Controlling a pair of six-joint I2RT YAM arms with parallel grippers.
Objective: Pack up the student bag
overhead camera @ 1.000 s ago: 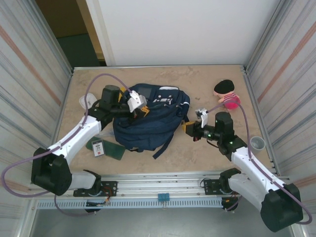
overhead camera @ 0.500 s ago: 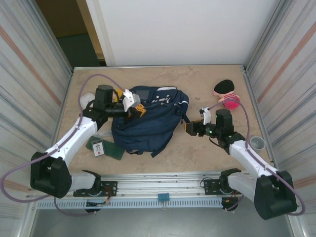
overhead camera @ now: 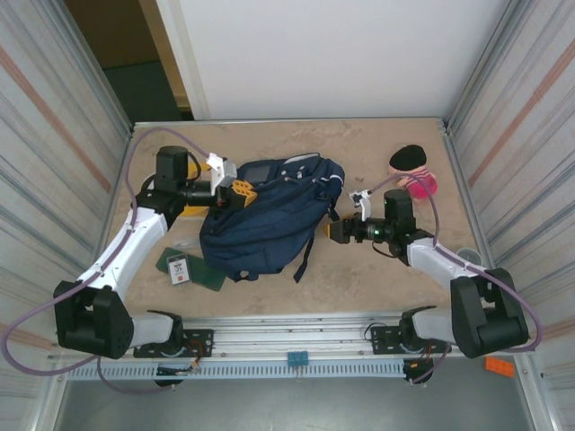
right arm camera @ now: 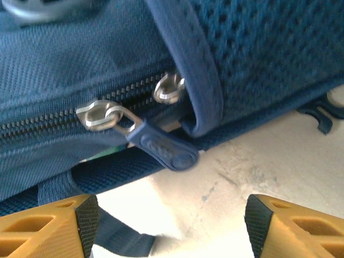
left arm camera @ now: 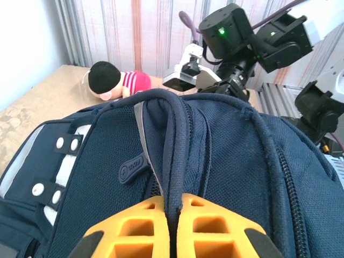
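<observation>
Left gripper (overhead camera: 241,190): clamped shut on the piped fabric edge at the left of the student bag (overhead camera: 269,224), with the orange fingers (left arm camera: 134,226) pinching the navy fabric between them.
Right gripper (overhead camera: 334,231): jaws spread wide and holding nothing, low at the bag's right side, just short of the zipper.
Zipper: two silver sliders (right arm camera: 99,115) sit close together on the seam, and one carries a navy rubber pull tab (right arm camera: 161,148). A padded mesh shoulder strap (right arm camera: 252,54) lies across the seam's end.
Around: a plush doll (overhead camera: 411,171) (black hair, pink striped body) lies beyond the right gripper. A flat green case (overhead camera: 202,272) with a white label is at the bag's near-left edge. A small grey cup (overhead camera: 469,260) stands by the right wall.
Hard to tell: whether the case's edge is tucked under the bag; the doll's face is too small to read.
Student bag: navy fabric, lying mid-table (overhead camera: 359,144), with white stripes, a grey square patch and snap-studded tabs on its front. A dark strap trails onto the table toward the arms.
</observation>
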